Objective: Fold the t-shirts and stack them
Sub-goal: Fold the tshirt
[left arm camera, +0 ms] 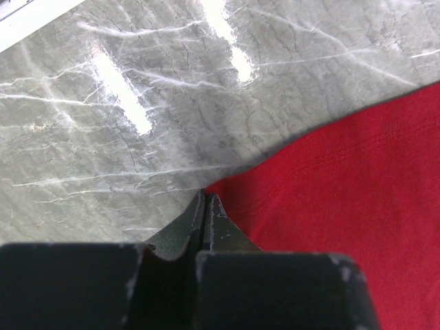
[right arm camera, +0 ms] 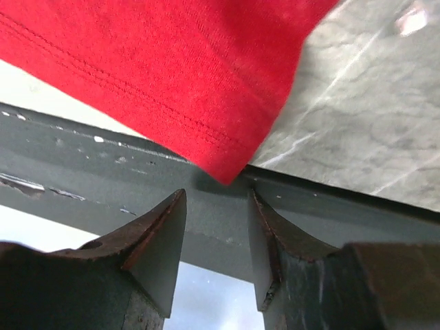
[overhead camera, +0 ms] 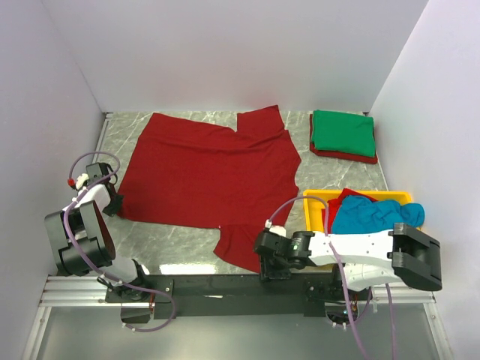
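A dark red t-shirt lies spread flat across the middle of the table. My left gripper rests at its lower left corner. In the left wrist view its jaws are shut on the corner of the red hem, with the cloth pinched at their tips. My right gripper hovers over the near table edge by the shirt's front sleeve. There it stands open, and the sleeve corner lies just beyond the tips, not between them. A folded green t-shirt sits on a folded red one at the back right.
A yellow tray at the right holds a crumpled teal t-shirt and a red one. The dark rail along the table's near edge runs under the right fingers. White walls close in the left, back and right sides.
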